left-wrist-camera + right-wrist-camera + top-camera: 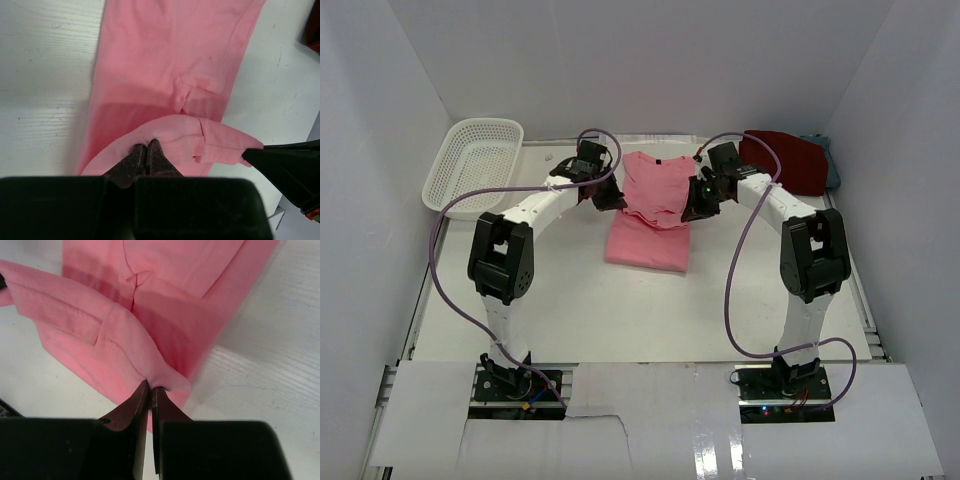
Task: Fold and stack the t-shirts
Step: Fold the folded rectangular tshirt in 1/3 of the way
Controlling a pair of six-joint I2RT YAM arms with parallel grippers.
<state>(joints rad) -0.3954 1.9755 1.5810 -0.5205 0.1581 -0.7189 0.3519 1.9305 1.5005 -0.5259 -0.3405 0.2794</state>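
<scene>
Left gripper (146, 150): shut on one side of the soft light pink t-shirt (648, 240).
Shirt: middle of the white table (570, 300), its middle lifted.
Right gripper (150, 389): shut on the other side.
Watch out: pull unevenly and your fold goes crooked; a thin pinch could slip.
</scene>
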